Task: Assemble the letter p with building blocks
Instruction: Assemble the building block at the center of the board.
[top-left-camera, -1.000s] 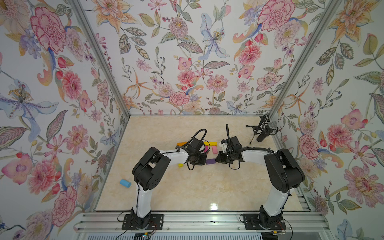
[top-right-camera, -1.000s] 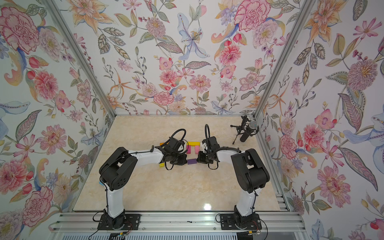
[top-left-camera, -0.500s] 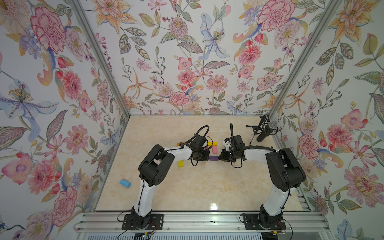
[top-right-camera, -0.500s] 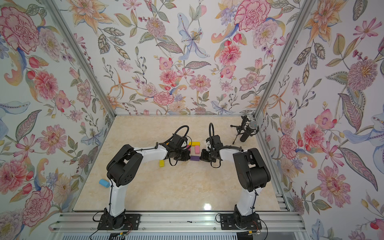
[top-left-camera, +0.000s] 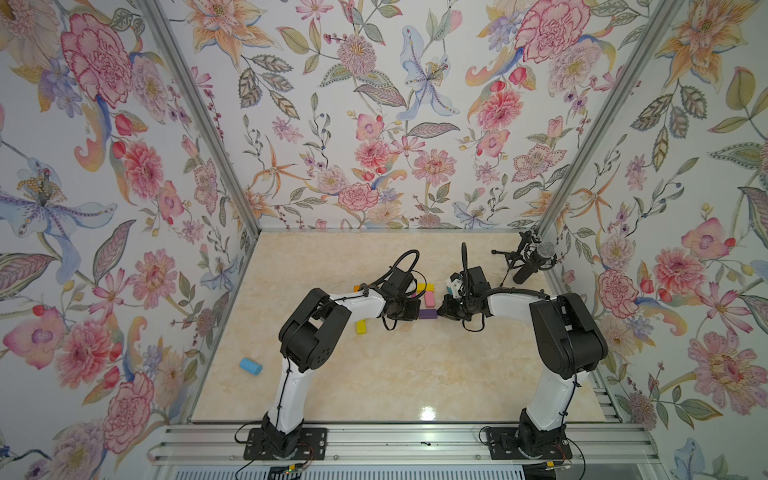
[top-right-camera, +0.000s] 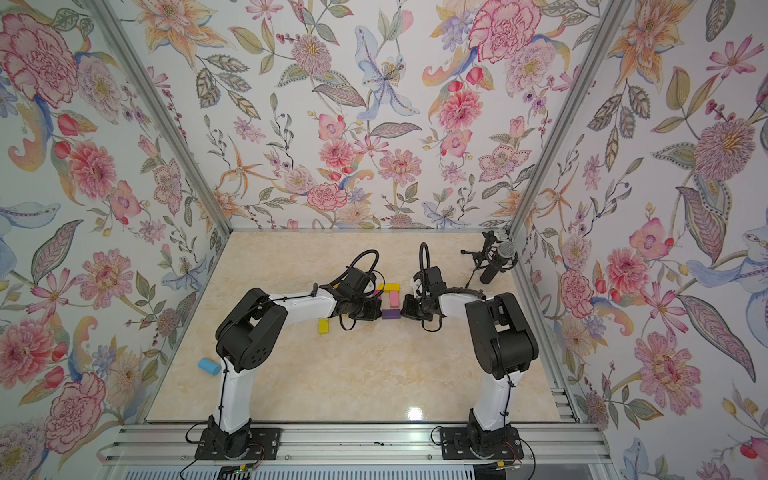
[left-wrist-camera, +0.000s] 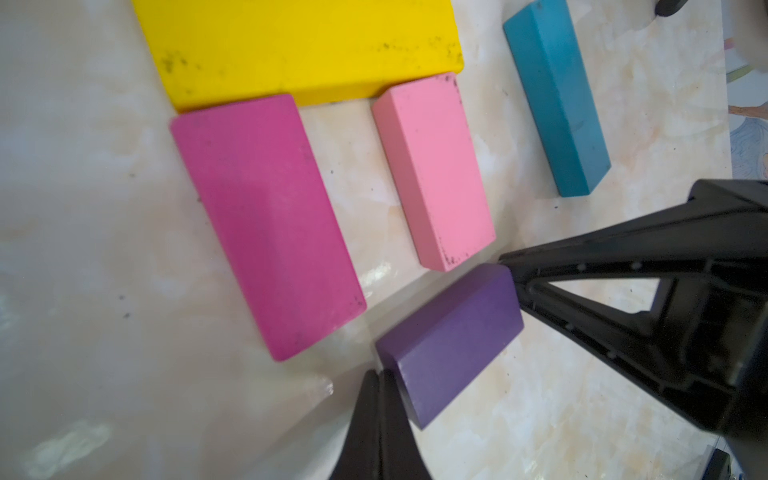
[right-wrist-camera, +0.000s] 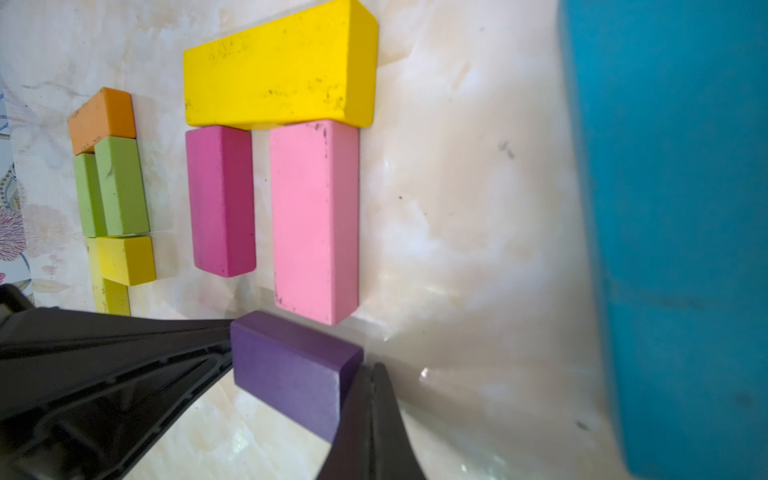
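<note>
- On the table (top-left-camera: 395, 374), just 6 o'clock of the pink block (top-left-camera: 430, 299): purple block (top-left-camera: 428, 313), long axis 3-to-9 o'clock.
- Pressed together against its 9 o'clock end: left hand (left-wrist-camera: 379, 388).
- Pressed together against its 3 o'clock end: right hand (right-wrist-camera: 369, 384).

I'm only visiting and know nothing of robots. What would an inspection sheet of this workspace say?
Surface: marble-look tabletop, glossy.
Job's things: yellow block capping magenta block and pink block; purple block by their free ends, parallel to the yellow block; teal block, green blocks and orange block aside.
Clutter: blue cylinder near the table's edge.
Grippers: left gripper and right gripper both shut, one tip at each end of the purple block.
Cables: black cable loops over both wrists.
Surroundings: floral wallpaper walls; microphone on a stand.
</note>
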